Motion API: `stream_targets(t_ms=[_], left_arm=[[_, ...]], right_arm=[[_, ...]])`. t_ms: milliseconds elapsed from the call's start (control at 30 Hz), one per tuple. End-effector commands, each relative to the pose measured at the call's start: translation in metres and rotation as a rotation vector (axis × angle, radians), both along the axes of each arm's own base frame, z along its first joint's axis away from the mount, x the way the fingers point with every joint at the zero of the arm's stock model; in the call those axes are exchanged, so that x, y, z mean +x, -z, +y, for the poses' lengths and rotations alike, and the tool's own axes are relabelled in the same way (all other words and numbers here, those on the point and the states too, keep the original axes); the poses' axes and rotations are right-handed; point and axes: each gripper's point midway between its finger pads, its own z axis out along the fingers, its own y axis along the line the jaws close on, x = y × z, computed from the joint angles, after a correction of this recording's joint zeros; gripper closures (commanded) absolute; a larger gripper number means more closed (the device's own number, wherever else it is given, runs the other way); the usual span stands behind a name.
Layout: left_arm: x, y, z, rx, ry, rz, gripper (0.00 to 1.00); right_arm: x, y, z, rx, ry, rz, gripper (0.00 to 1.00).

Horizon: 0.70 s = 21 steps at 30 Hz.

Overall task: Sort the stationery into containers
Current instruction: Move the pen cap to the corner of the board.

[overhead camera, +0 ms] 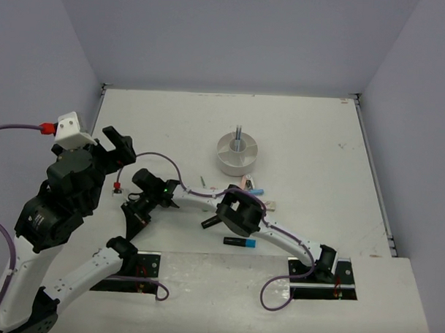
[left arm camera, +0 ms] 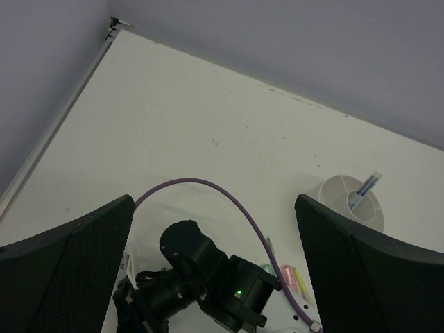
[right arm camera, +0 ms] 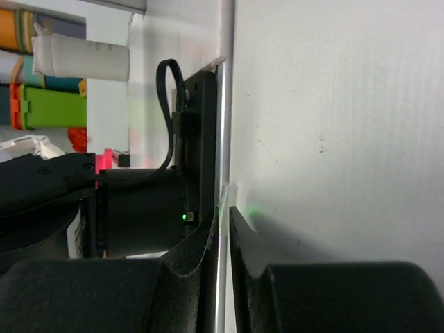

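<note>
Left gripper [overhead camera: 115,145] hangs high and close, jaws spread wide, nothing in them; held clear of the work, I'd say. Right gripper [right arm camera: 222,225] is low at the near-left of the table [overhead camera: 318,140], clamped on what looks like a thin pen [right arm camera: 223,201]. Organiser [overhead camera: 236,158] sits well apart, upright pen [overhead camera: 238,135] in its centre cup. Markers [overhead camera: 249,186] and blue highlighter [overhead camera: 239,242] lie loose, unsorted.

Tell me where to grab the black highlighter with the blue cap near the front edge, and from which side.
Take the black highlighter at mid-barrel, straight down from above, closing across its narrow width. It lies flat, running left to right, with nothing touching it, so both long sides look free.
</note>
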Motion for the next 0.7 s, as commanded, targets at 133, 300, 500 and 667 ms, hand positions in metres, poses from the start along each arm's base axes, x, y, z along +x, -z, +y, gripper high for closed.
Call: stream_targets(t_ms=[133, 300, 500, 667], left_arm=[[-0.004, -0.017, -0.004, -0.011, 0.051, -0.050, 0.00], [-0.007, -0.028, -0.002, -0.029, 0.048, -0.080, 0.00], [0.000, -0.029, -0.005, -0.010, 0.045, -0.068, 0.00], [0.005, -0.027, -0.006, 0.010, 0.040, -0.046, 0.00]], right_arm=[[0.011, 0.004, -0.007, -0.117, 0.065, -0.151, 0.91], [0.005, 0.038, -0.040, -0.226, 0.007, -0.234, 0.88], [-0.009, 0.048, -0.064, -0.214, -0.056, -0.230, 0.86], [-0.005, 0.041, -0.070, -0.183, -0.040, -0.275, 0.85]])
